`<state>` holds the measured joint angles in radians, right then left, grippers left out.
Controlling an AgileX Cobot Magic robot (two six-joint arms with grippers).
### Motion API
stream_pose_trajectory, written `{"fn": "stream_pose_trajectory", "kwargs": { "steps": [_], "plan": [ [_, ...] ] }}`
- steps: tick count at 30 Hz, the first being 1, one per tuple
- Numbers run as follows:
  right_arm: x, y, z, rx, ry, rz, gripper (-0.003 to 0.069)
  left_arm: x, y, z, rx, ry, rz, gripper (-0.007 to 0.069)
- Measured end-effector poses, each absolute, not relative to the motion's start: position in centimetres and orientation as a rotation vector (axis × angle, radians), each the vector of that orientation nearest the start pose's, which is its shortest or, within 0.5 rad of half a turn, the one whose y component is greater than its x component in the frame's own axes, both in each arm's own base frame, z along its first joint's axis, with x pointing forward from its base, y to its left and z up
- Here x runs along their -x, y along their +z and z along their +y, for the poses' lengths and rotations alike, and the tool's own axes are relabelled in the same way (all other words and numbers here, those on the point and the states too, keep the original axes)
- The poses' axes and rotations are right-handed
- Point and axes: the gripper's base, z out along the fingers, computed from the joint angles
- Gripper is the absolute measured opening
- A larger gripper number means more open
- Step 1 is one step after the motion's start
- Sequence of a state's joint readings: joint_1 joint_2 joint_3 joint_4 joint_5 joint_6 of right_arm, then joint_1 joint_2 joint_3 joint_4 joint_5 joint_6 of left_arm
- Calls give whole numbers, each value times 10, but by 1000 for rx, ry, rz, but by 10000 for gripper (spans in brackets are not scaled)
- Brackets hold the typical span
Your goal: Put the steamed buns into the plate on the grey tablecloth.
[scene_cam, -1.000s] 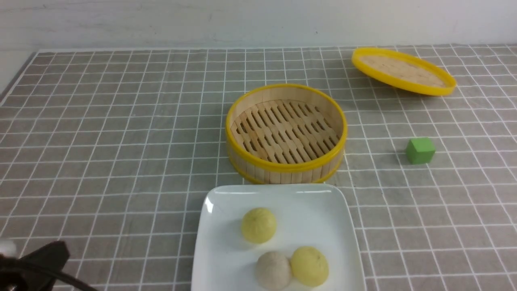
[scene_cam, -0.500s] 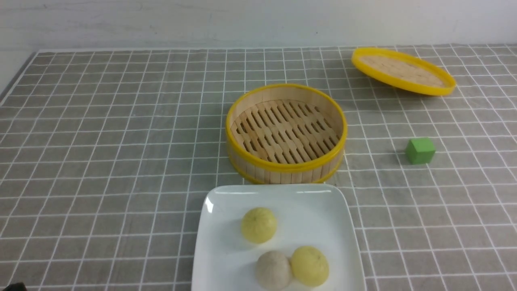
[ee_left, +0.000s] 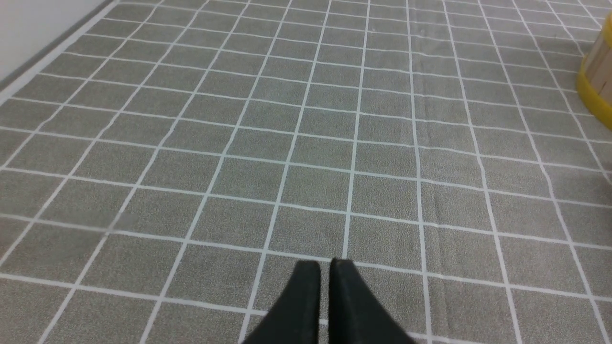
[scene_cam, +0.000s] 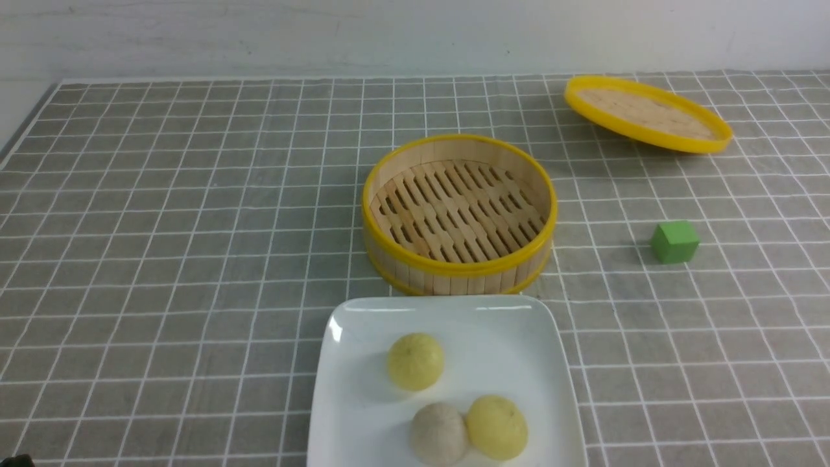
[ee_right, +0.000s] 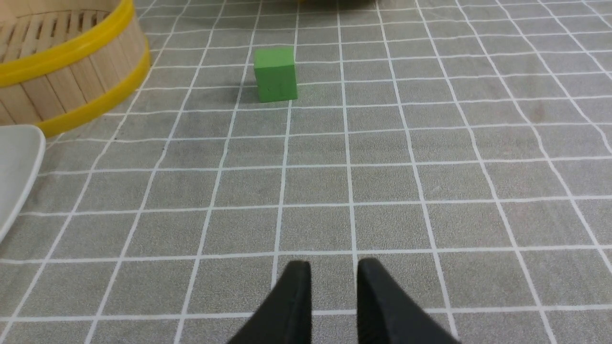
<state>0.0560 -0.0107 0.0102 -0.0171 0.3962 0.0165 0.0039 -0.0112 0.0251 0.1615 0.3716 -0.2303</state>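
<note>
Two pale yellow steamed buns (scene_cam: pixel 415 361) (scene_cam: pixel 497 427) lie in the white square plate (scene_cam: pixel 512 337) at the near middle of the grey tablecloth (scene_cam: pixel 194 227). A greyish-beige bun (scene_cam: pixel 439 433) touches the nearer yellow one. My left gripper (ee_left: pixel 325 265) hovers over bare cloth to the left, its black fingers almost touching and holding nothing. My right gripper (ee_right: pixel 333 267) hangs over bare cloth right of the plate (ee_right: pixel 19 162), jaws apart and empty. Neither gripper's fingers show in the front view.
An empty bamboo steamer (scene_cam: pixel 459 211) with a yellow rim stands just behind the plate. Its lid (scene_cam: pixel 648 113) lies tilted at the back right. A green cube (scene_cam: pixel 674 241) sits on the cloth to the right, ahead of my right gripper (ee_right: pixel 275 74).
The dark left arm seen at the lower left of the front view has drawn back out of frame. Buns, plate, steamer and cube have not moved.
</note>
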Motion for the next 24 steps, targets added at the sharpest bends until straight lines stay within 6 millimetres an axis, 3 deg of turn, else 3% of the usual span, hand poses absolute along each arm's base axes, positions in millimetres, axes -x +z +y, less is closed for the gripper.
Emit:
{"fn": "stream_pose_trajectory", "kwargs": {
  "steps": [24],
  "plan": [
    [-52, 175, 2, 48, 31, 1879, 204, -52, 173, 11, 17, 167, 1862, 73]
  ]
}}
